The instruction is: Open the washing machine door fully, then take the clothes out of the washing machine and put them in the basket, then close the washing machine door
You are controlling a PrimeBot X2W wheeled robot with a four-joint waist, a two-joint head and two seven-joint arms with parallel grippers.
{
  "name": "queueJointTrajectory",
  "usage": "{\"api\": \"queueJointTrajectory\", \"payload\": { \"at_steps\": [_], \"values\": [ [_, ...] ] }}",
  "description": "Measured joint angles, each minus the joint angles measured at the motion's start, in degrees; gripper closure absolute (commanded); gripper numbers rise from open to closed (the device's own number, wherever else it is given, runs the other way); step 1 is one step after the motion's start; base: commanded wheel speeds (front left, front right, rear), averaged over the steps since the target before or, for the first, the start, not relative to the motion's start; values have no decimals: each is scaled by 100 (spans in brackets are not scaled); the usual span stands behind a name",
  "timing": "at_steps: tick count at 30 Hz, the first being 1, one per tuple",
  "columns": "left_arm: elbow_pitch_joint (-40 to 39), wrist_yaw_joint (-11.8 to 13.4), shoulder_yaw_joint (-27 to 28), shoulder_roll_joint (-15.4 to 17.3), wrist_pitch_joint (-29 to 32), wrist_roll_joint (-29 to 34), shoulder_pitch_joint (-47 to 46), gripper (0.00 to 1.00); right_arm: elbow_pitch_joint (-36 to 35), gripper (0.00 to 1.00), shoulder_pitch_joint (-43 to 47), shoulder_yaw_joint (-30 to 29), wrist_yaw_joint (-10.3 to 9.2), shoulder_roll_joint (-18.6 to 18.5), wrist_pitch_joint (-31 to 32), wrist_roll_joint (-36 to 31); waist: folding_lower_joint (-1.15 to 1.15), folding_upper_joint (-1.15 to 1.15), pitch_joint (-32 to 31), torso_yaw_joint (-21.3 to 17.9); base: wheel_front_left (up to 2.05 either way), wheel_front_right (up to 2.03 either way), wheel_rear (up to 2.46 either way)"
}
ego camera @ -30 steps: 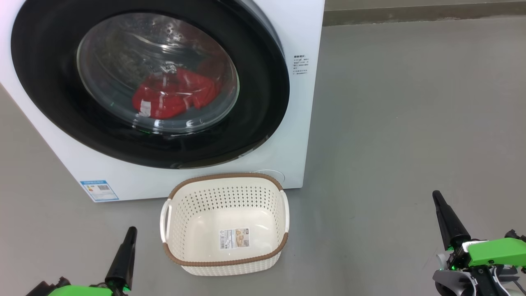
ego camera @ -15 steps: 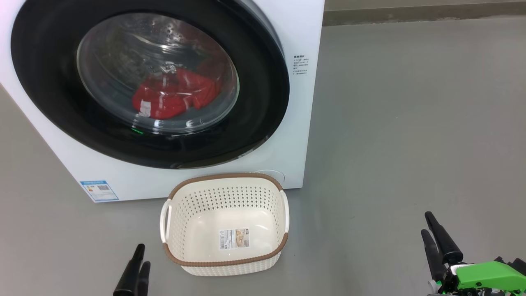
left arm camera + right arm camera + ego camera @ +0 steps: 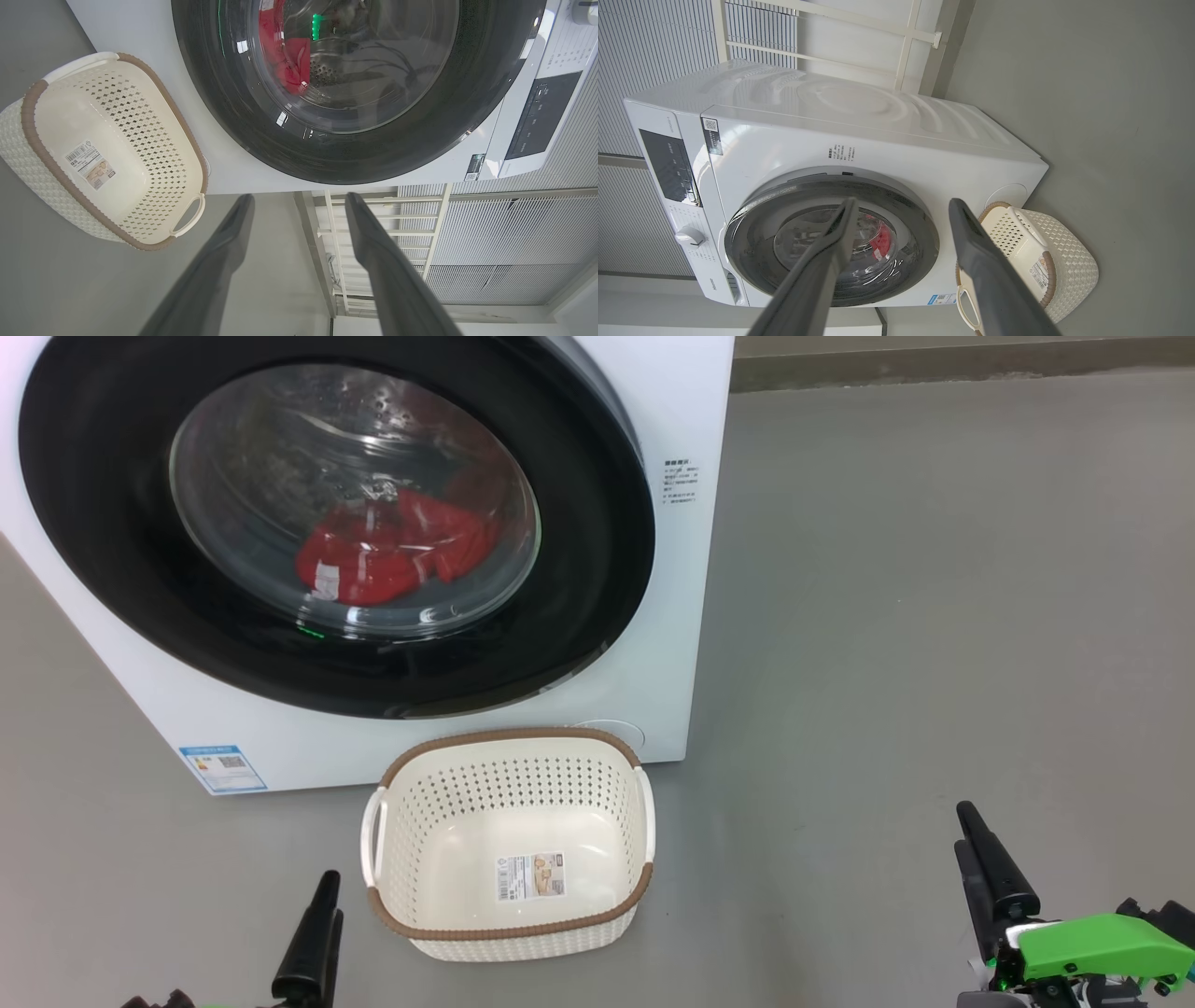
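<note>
The white washing machine (image 3: pixel 672 616) stands at the upper left, and the washing machine door (image 3: pixel 597 569) with its black rim lies flat against the front. Behind its glass lie the red clothes (image 3: pixel 392 555), also seen in the wrist views (image 3: pixel 292 65) (image 3: pixel 882 242). In front of the machine the cream basket (image 3: pixel 509 739) sits on the floor with nothing in it but a paper label. My left gripper (image 3: pixel 332 896) hangs low just left of the basket, open and empty (image 3: pixel 299 200). Far off to the basket's right, my right gripper (image 3: pixel 962 826) is open and empty (image 3: pixel 903 204).
Grey floor (image 3: pixel 934 616) spreads wide to the right of the machine and around the basket. A wall skirting (image 3: pixel 934 364) runs along the back. The machine's dark control panel (image 3: pixel 668 163) and dial (image 3: pixel 690 236) sit on its top front; a blue label (image 3: pixel 222 767) is at its lower corner.
Both grippers have gone from shut to open. The left one has moved right towards the basket and the right one has dropped lower. Door, clothes and basket have stayed put.
</note>
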Motion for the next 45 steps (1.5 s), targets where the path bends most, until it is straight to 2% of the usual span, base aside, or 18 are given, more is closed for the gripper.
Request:
{"api": "queueJointTrajectory", "payload": {
  "at_steps": [32, 45],
  "values": [
    [-189, 0, -113, 14, -530, 2893, -364, 0, 20, 0, -394, 242, 0, -8, -539, -2587, 0, 0, 137, -78, 0, 0, 0],
    [-266, 2, -142, 13, -750, 3821, -486, 0, 123, 0, -506, 399, 0, -27, -749, -3470, 0, 0, 153, -123, 0, 0, 0]
  ]
}}
